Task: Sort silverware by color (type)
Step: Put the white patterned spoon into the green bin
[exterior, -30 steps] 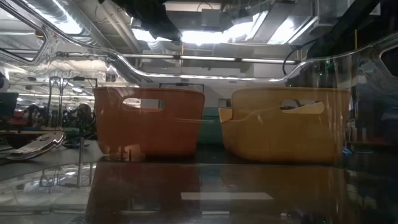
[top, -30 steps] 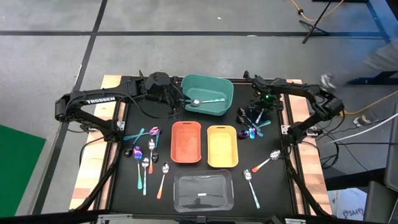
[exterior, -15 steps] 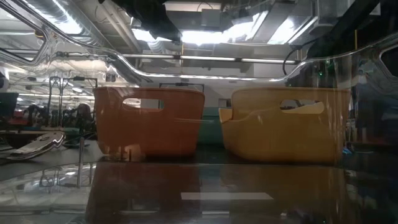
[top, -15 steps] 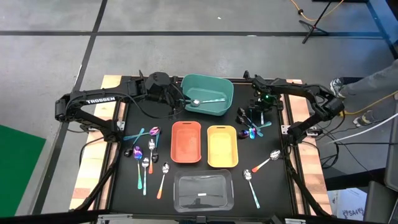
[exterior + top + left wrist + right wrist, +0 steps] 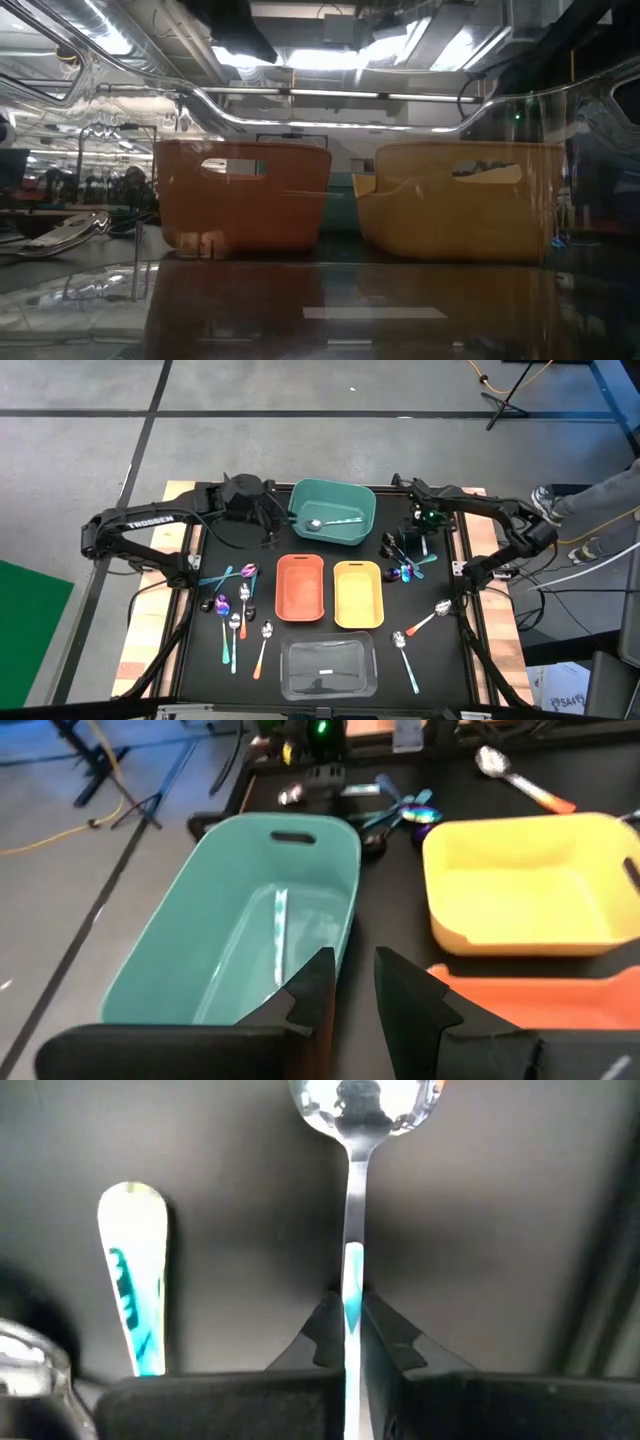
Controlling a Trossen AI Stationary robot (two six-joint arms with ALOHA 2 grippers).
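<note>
A teal-handled spoon [image 5: 330, 522] lies in the teal bin [image 5: 350, 498], also seen in the left wrist view [image 5: 278, 930]. My left gripper [image 5: 262, 512] [image 5: 350, 982] stands just left of that bin, open by a narrow gap, with nothing between its fingers. My right gripper [image 5: 420, 530] [image 5: 350, 1325] is over the right cluster of silverware [image 5: 403, 563], shut on a teal-handled silver spoon [image 5: 352, 1200]. More spoons lie flat in a left cluster [image 5: 236, 608] and at the near right [image 5: 426, 622]. My right gripper pinches the spoon by its teal handle [image 5: 352, 1285] between the two fingers, which lie along the handle. The silver bowl [image 5: 360, 1102] sticks out past the fingertips over the black mat. Whether the spoon is lifted clear, I cannot tell.
The orange bin [image 5: 299, 587] and the yellow bin [image 5: 357, 594] stand side by side mid-table, with the clear bin [image 5: 327, 666] at the near edge. Another teal-handled piece [image 5: 133, 1285] lies beside the held spoon. A person's leg and shoe [image 5: 585, 495] show beyond the table's right side.
My left gripper has barely moved and is still just left of the teal bin. The spoon in the teal bin stays where it was.
</note>
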